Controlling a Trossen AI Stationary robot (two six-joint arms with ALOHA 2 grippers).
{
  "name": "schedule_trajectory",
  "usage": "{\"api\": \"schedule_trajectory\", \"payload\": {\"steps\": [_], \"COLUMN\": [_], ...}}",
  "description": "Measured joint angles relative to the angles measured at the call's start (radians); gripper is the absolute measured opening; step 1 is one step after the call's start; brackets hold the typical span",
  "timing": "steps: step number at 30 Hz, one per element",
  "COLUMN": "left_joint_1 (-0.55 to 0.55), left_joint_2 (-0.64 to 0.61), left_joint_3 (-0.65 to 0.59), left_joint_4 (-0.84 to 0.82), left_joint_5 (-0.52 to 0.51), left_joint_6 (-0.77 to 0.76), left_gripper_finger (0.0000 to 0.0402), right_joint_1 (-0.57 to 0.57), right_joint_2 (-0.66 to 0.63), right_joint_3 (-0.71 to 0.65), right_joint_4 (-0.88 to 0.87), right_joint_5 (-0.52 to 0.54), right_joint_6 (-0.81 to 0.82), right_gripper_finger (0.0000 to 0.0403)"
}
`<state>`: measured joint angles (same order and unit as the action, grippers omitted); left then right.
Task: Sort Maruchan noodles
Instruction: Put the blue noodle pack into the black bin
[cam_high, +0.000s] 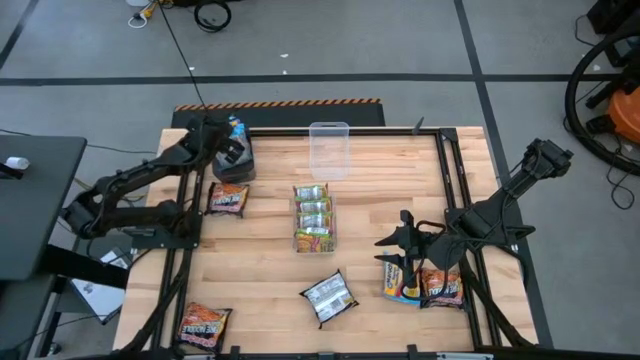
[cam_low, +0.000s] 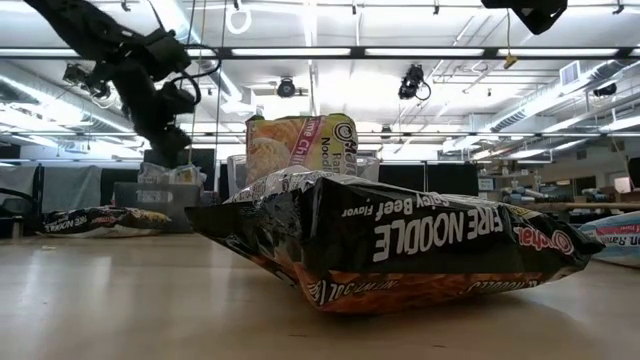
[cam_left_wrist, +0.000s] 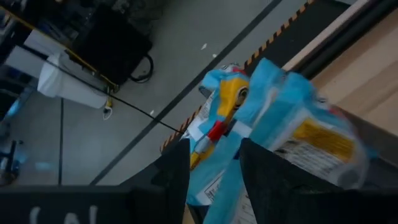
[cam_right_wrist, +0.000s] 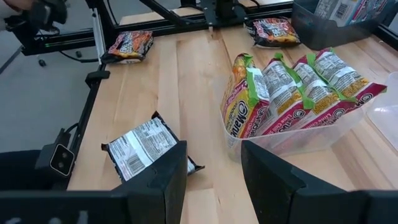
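My left gripper (cam_high: 232, 137) is at the table's far left, part open and empty, over pale blue noodle packets in a dark-looking bin (cam_high: 236, 163). My right gripper (cam_high: 405, 240) is open and empty at the near right, high above a blue packet (cam_high: 398, 283) and a brown-orange packet (cam_high: 441, 286) that lie on the table. A clear bin (cam_high: 313, 220) at the centre holds yellow-green packets (cam_right_wrist: 298, 84) standing on edge. A dark packet (cam_right_wrist: 146, 147) lies label-back up on the table, near centre. My left gripper has nothing between its two fingers (cam_left_wrist: 174, 171). The blue packets lie past the fingertips. They rest in the dark bin.
An empty clear bin (cam_high: 328, 148) stands at the far centre. Brown-orange packets lie at the left (cam_high: 228, 199) and at the near left corner (cam_high: 205, 326). One brown-orange packet (cam_low: 400, 240) fills the low view. Dark frame rails run along both table sides.
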<state>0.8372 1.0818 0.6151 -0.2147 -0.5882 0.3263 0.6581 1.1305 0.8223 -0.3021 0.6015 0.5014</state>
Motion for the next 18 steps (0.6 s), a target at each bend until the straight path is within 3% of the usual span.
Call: {"api": "schedule_trajectory", "payload": {"steps": [7, 11, 14, 18], "left_joint_1": [-0.127, -0.233, -0.359, -0.576], "left_joint_2": [-0.031, -0.032, -0.032, -0.018], "left_joint_3": [0.221, 0.353, 0.361, 0.359], "left_joint_4": [-0.203, -0.289, -0.218, -0.081], "left_joint_5": [0.021, 0.249, 0.472, 0.535], "left_joint_6": [-0.137, -0.253, -0.297, -0.334], "left_gripper_finger": [0.0146, 0.0146, 0.0144, 0.0142], "right_joint_1": [-0.060, -0.069, -0.051, 0.005], "right_joint_2": [0.015, 0.071, 0.144, 0.260], "right_joint_3": [-0.019, -0.077, -0.079, -0.030], "right_joint_4": [-0.067, 0.055, 0.095, 0.039], "right_joint_5": [0.028, -0.118, -0.273, -0.389], "right_joint_6": [-0.080, -0.183, -0.214, -0.214], "right_gripper_finger": [0.0158, 0.0174, 0.0192, 0.0202]}}
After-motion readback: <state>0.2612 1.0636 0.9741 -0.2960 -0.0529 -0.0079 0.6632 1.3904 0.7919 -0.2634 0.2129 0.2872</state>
